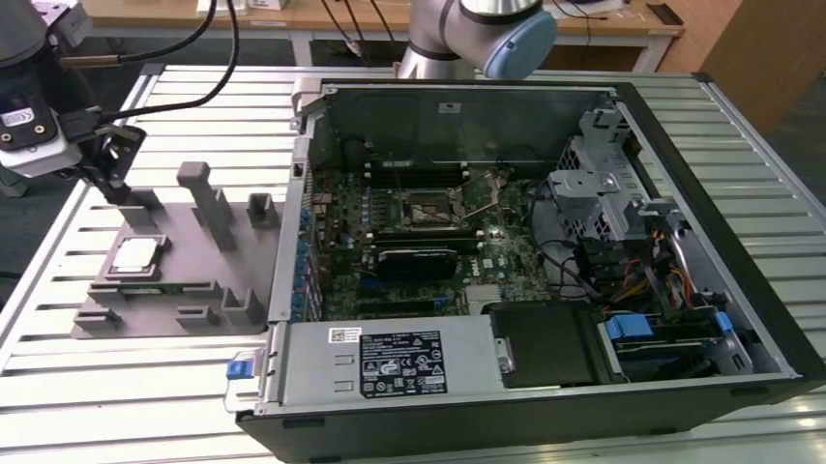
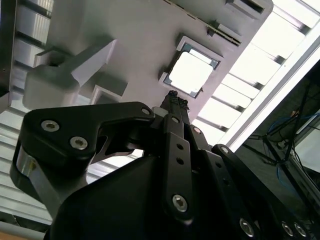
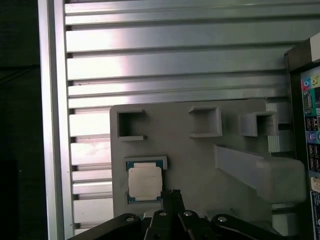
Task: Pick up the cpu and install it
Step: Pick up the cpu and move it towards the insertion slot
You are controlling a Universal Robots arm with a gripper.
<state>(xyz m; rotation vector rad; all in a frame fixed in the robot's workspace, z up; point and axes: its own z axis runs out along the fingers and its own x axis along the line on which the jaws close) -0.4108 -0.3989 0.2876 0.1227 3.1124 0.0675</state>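
Note:
The cpu [image 1: 135, 256] is a small square chip with a bright metal top. It lies flat in a recess of the grey fixture plate [image 1: 181, 290] on the exterior view's left. Both wrist views show the cpu [image 2: 191, 72] [image 3: 145, 181] in its framed pocket. My gripper [image 1: 114, 189] hangs well above the plate, near the chip and apart from it. Its fingers [image 2: 173, 102] are shut together with nothing between them, and their tips [image 3: 173, 193] sit higher than the chip's pocket. The black-framed socket [image 1: 430, 208] lies on the motherboard inside the open computer case [image 1: 722, 193].
The fixture plate carries upright posts [image 1: 204, 198] and small blocks [image 1: 262, 207] near the gripper. A labelled power-supply box [image 1: 387, 360] fills the case's near corner, with drive cages and cables [image 1: 606, 222] on the exterior view's right. Everything rests on a slatted metal table [image 1: 130, 387].

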